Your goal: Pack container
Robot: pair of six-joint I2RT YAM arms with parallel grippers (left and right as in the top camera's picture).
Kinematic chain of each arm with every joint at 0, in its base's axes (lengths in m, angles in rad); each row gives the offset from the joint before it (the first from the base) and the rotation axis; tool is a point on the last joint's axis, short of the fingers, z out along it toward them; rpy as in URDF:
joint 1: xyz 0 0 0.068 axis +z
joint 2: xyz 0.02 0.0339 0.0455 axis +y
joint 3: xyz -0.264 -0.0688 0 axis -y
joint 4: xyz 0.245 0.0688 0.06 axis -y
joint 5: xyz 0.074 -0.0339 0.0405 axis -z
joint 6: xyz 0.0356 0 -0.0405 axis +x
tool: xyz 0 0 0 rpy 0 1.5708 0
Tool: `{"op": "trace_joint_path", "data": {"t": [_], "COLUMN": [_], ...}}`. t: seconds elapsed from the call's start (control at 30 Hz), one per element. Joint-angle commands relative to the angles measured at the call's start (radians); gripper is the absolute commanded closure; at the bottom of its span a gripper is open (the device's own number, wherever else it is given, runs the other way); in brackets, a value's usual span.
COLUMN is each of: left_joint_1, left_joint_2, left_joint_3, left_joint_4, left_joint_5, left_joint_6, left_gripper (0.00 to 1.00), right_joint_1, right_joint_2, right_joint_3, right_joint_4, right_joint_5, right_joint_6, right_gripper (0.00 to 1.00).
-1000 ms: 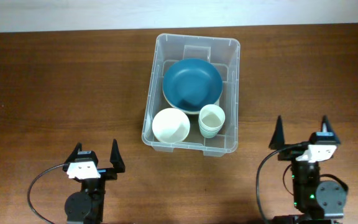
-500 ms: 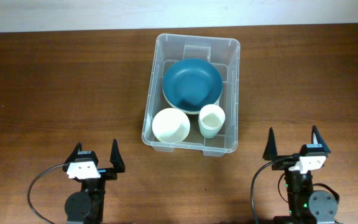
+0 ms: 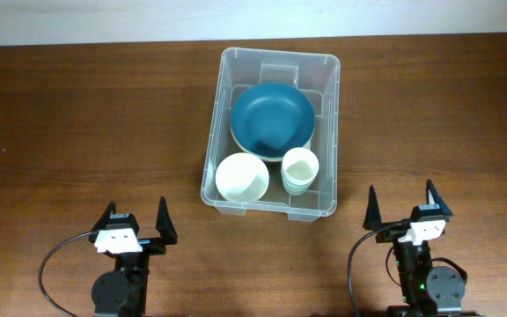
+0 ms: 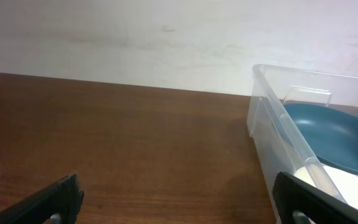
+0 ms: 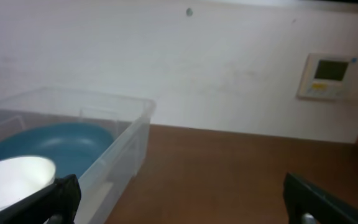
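Broadly, table [image 3: 77, 114] all around container [image 3: 279, 55]

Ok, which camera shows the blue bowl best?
Overhead: the blue bowl shows almost whole, rim and inside, in the far half of the container. Left wrist shows only part of it over the side wall; right wrist shows much of it over the side wall.

overhead: looks straight down on the whole table [image 3: 60, 106] from well up | left wrist: sits low at the near edge, faces the back wall [image 4: 166, 37] | right wrist: same deal | all three share the container [image 3: 279, 56]
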Motion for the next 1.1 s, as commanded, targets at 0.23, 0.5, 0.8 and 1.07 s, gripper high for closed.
{"op": "trace_joint_path", "data": {"t": [0.23, 0.5, 0.8, 1.07], "left_joint_1": [0.005, 0.005, 0.005, 0.005], "left_joint_2": [-0.006, -0.006, -0.006, -0.006], "left_joint_3": [-0.005, -0.005, -0.005, -0.005], "left_joint_4": [-0.001, -0.001, -0.001, -0.001], "left_joint_5": [0.01, 0.01, 0.01, 0.01], "left_joint_6": [0.016, 0.016, 0.016, 0.016], "left_gripper": [0.0, 0.0, 0.0, 0.0], "right_joint_1": [0.008, -0.037, -0.037, -0.037], "right_joint_2": [-0.029, -0.03, -0.026, -0.026], "right_joint_3": [-0.01, -0.01, -0.01, -0.01], "right_joint_4": [-0.03, -0.033, -0.157, -0.158], "right_joint_5": [-0.027, -0.031, -0.027, -0.027], "right_joint_6": [0.001, 0.005, 0.005, 0.005], "right_gripper": [0.01, 0.01, 0.01, 0.01]}}
